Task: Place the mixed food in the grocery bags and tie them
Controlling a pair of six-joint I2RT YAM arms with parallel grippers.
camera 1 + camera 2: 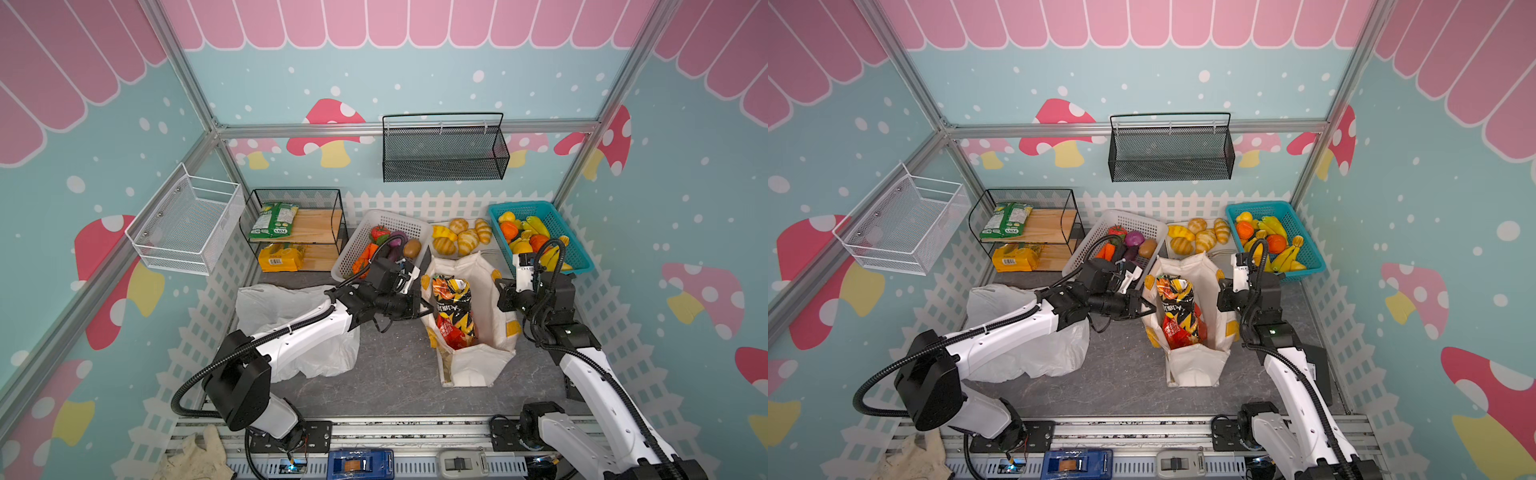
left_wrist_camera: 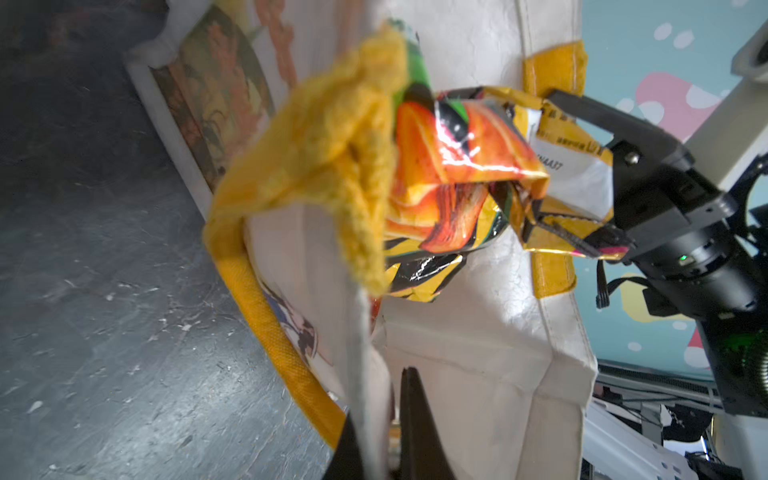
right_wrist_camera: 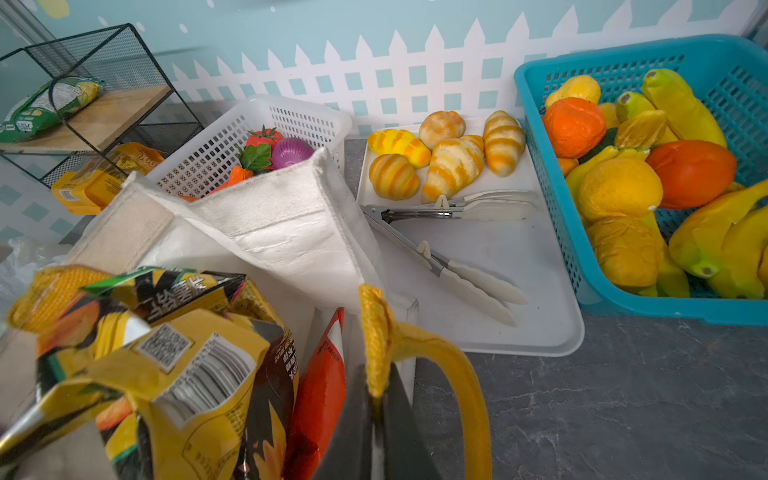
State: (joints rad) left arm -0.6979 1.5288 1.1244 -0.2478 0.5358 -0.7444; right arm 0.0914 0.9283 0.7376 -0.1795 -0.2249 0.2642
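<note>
The cream canvas tote point(image 1: 486, 291) point(image 1: 1209, 286) stands open mid-table. A yellow-and-dark snack packet point(image 1: 453, 295) point(image 1: 1177, 296) point(image 2: 449, 166) point(image 3: 166, 353) and a red crisp packet point(image 1: 455, 337) point(image 1: 1177, 334) point(image 3: 320, 395) stand inside it. My left gripper point(image 1: 426, 307) point(image 1: 1148, 308) point(image 2: 380, 399) is shut on the tote's left rim. My right gripper point(image 1: 498, 291) point(image 1: 1220, 291) point(image 3: 377, 374) pinches the right rim beside the end of a yellow handle point(image 3: 457, 374). The white plastic bag point(image 1: 282, 303) point(image 1: 1000, 299) lies crumpled under the left arm. Orange and yellow toy fruits point(image 1: 536, 239) point(image 3: 619, 187) fill the blue basket.
Behind the tote stand a white basket of vegetables point(image 1: 361, 241), a white tray point(image 3: 519, 266) with bread rolls and tongs, and the blue basket point(image 1: 577, 249). A black wire shelf point(image 1: 299, 232) at the back left holds green and yellow packets. Wire baskets hang on the walls.
</note>
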